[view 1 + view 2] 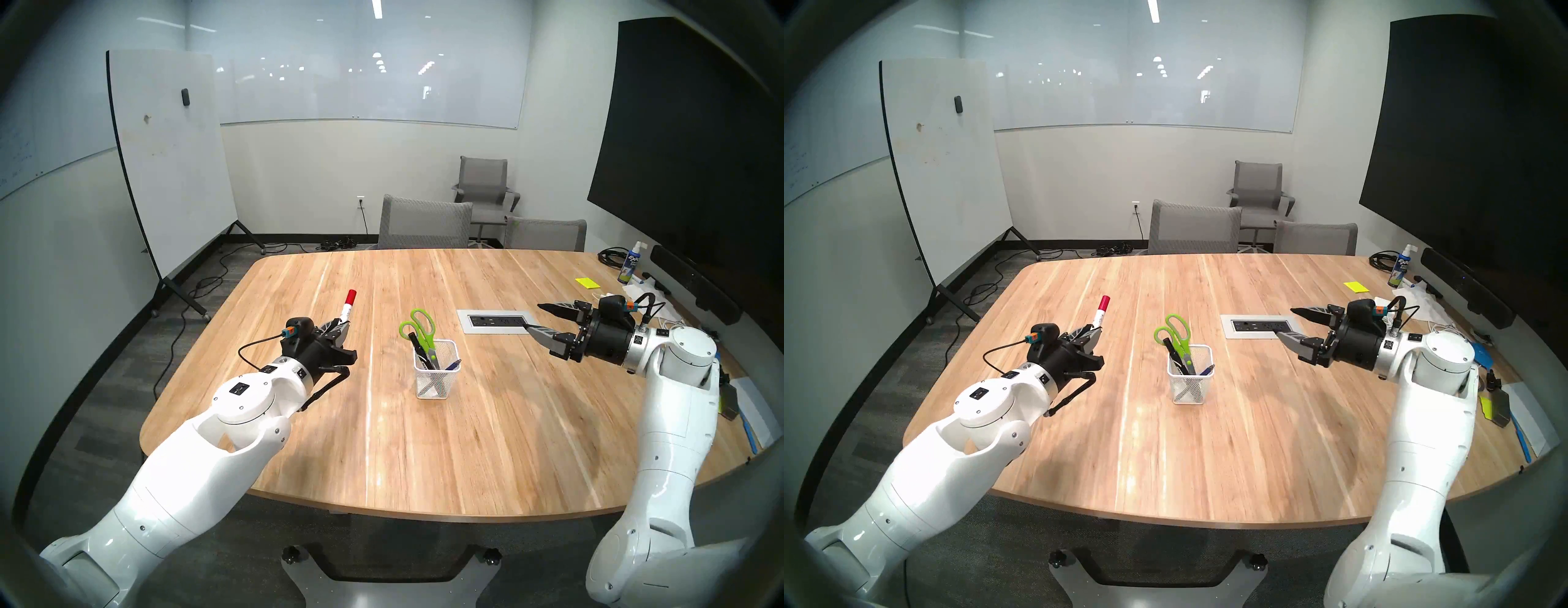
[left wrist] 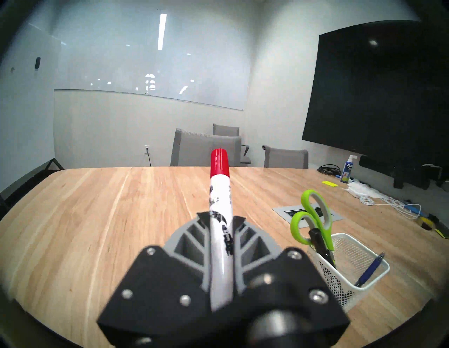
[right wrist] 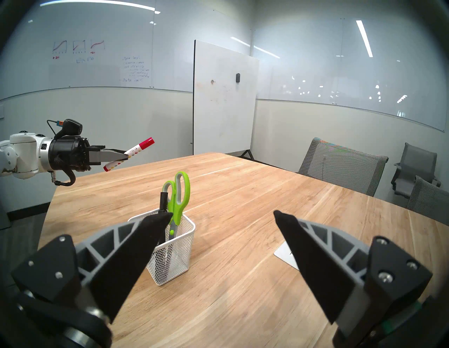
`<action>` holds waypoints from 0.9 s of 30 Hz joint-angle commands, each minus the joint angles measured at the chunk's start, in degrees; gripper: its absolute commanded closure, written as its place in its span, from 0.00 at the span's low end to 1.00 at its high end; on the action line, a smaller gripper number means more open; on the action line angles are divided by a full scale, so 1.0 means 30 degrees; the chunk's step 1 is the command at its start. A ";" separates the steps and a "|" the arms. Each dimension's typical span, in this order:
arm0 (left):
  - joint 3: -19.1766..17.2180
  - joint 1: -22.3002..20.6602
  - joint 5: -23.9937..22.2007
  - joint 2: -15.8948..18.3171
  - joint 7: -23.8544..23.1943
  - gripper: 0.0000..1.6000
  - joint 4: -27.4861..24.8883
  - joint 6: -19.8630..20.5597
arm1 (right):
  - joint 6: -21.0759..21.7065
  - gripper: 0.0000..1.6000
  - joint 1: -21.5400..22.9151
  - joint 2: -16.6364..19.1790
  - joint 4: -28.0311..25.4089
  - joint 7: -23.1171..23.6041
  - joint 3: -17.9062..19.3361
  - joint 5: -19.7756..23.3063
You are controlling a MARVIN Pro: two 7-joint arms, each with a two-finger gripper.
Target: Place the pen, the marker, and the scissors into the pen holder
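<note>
The left gripper (image 1: 339,329), clamped on the white marker (image 1: 347,310), should tip it upright over the pen holder (image 1: 437,368); the right gripper (image 1: 541,318) hangs open.

You get even, bright ceiling-strip lighting, glare on the glass whiteboards (image 1: 360,80), dark fisheye rims and soft wrist-view blur.

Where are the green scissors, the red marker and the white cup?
scissors (image 1: 418,325): head left view, green handles.
red marker (image 2: 220,162): left wrist view, red cap.
white cup (image 3: 179,245): right wrist view, mesh wall.
</note>
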 commanded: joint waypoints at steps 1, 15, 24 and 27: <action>-0.1208 0.1739 -0.0238 0.0351 -0.2291 1.00 -0.0114 -0.2250 | -0.0010 0.00 0.0269 0.0043 -0.0319 -0.0028 -0.0047 0.0153; -0.1249 0.1884 -0.2290 0.0562 -0.7146 1.00 0.2022 -0.6058 | -0.0004 0.00 0.0268 0.0044 -0.0326 -0.0028 -0.0047 0.0158; -0.1192 0.1459 -0.3366 0.0379 -0.9800 1.00 0.2946 -0.6837 | -0.0006 0.00 0.0269 0.0043 -0.0325 -0.0028 -0.0047 0.0157; -0.1229 0.1307 -0.3920 0.0233 -1.0633 1.00 0.3271 -0.6897 | -0.0005 0.00 0.0269 0.0043 -0.0325 -0.0028 -0.0047 0.0157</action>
